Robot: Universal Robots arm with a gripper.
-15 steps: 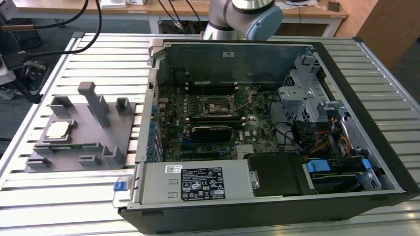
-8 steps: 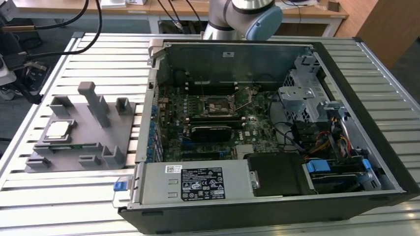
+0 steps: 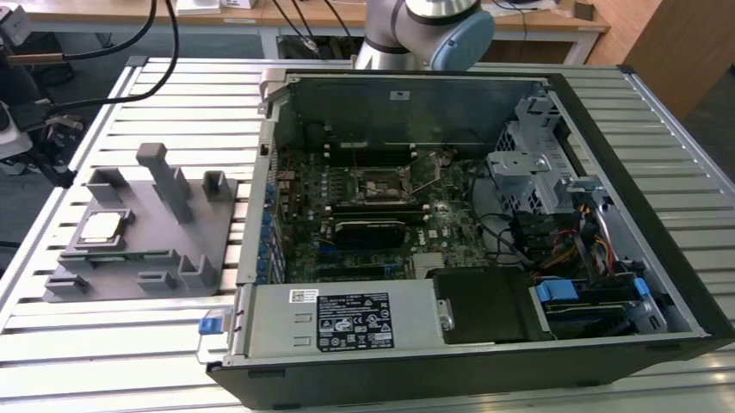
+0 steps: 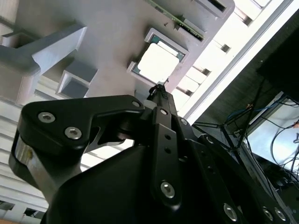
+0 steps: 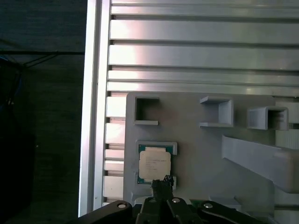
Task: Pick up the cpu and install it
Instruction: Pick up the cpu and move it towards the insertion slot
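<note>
Black gripper (image 5: 162, 183) points at the cpu (image 5: 154, 167), which lies in a gray holder tray on a metal table.

Closest in both wrist views is the gripper's dark body with its bolted linkages, narrowing to fingertips (image 4: 159, 89) that meet with nothing between them. Their tip is well above the cpu's level, not touching it. The cpu lies flat, silver top up, in a shallow square pocket of the gray tray (image 5: 201, 154), among raised blocks and slots. Beneath the tray runs a slatted aluminium table (image 5: 201, 56), with dark floor (image 5: 42, 116) past its edge. In the exterior view, the tray is at the exterior view's left, and just beside it is an open computer case (image 3: 643, 172) with the motherboard's empty socket (image 3: 383, 183) exposed. Behind the case rises the arm (image 3: 442, 30), and beyond that are wooden desks (image 3: 540, 21) and hanging cables.
</note>
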